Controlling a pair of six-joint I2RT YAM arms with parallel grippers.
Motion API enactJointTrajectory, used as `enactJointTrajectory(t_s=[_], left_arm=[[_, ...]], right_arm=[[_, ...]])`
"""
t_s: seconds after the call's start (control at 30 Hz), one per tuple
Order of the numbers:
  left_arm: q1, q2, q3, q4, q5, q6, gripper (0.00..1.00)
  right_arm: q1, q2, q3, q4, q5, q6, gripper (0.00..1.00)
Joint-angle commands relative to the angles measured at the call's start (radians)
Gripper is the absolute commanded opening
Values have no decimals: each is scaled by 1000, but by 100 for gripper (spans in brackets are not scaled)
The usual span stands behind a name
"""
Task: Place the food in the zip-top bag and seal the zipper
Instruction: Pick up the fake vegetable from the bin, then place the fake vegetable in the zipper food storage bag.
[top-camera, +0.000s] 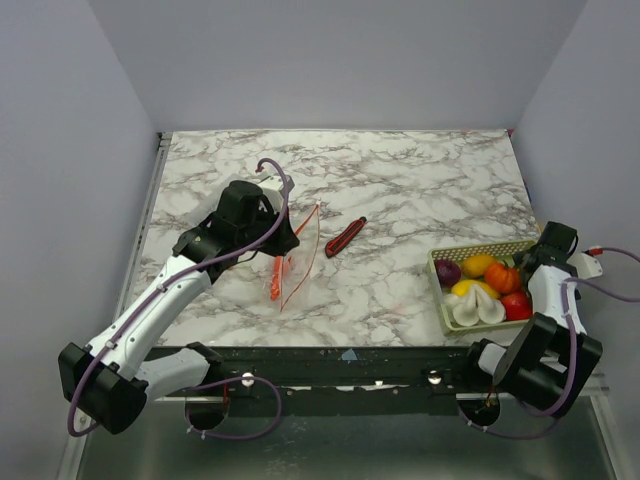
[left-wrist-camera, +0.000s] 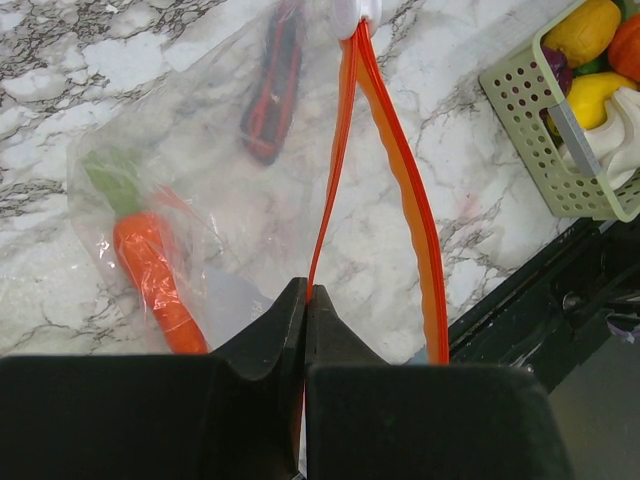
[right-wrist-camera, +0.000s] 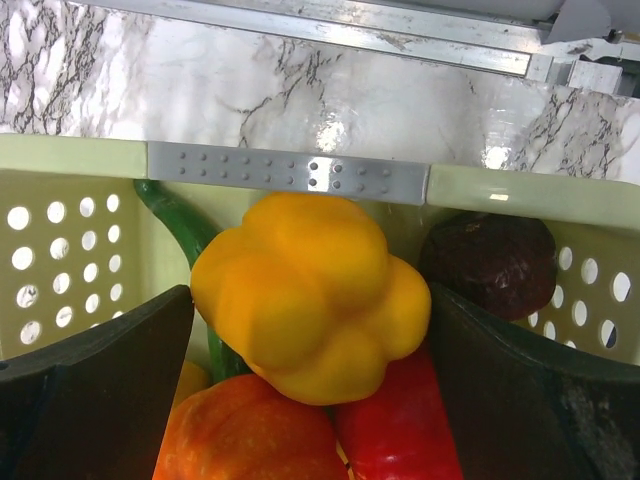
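Left wrist shows left end effector (left-wrist-camera: 306, 296) clamped on zipper (left-wrist-camera: 403, 180), right wrist shows right end effector (right-wrist-camera: 310, 325) spread wide flanking yellow pepper (right-wrist-camera: 300, 285).

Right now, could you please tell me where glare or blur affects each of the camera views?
Top external: evenly lit and sharp, no strong glare. Left wrist: the red-and-black stick looks hazy through the zip-top bag. Right wrist: bright glare spots on the table beyond the basket.

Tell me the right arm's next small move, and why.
Probably close the right gripper on the yellow pepper: its open fingers flank it in the basket, while the left gripper pinches the zipper, holding the zip-top bag open with a carrot inside.
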Motion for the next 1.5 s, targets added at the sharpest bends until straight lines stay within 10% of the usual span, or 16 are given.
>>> enactJointTrajectory(t_s=[0.0,0.2,0.87,1.47], left_arm=[[-4,9,-5,16,33,-3,0],[-4,13,-2,15,42,-7,0],[-3,5,-2,18,35,-8,0],[-2,7,1,8,-1,-2,0]], right_arm=[[-8,0,-9,33,5,-28,94],[-8,-112,36,1,-1,-84,42],[108,-242,323,-101,-514,-207,0],[1467,76,589,147,-164,-164,0]])
